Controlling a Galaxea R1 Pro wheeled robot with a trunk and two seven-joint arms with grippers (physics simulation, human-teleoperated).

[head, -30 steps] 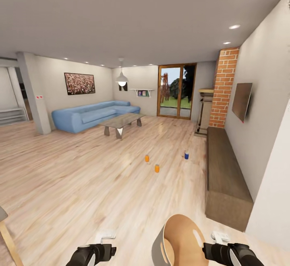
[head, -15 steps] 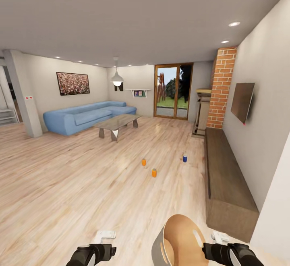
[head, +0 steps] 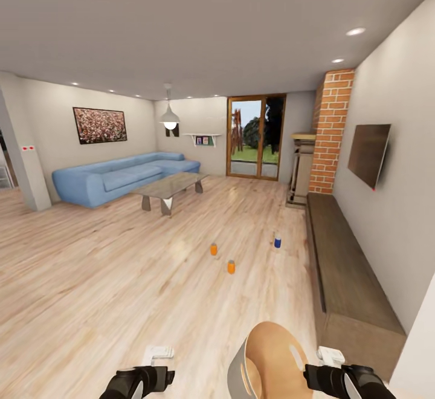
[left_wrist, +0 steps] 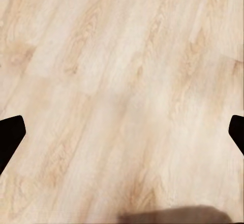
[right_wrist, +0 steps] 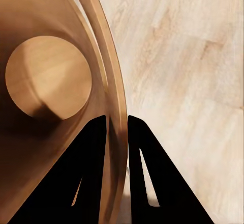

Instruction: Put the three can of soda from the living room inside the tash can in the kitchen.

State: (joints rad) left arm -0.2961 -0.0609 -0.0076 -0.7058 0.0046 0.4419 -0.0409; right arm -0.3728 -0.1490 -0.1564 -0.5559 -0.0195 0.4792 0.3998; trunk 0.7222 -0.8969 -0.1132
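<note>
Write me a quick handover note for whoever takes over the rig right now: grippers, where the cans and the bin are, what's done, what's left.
Right gripper: shut on the trash can, fingers pinching its rim; the bin is carried in front of the trunk and looks empty inside.
Left gripper: open, holding nothing, over bare floor.
Cans: all three stand on the living room floor ahead, two orange cans close together, the blue can nearer the low cabinet.
Done: bin picked up and brought into the living room.
Left: drive up to the cans and get all three into the bin; none is in yet.
</note>
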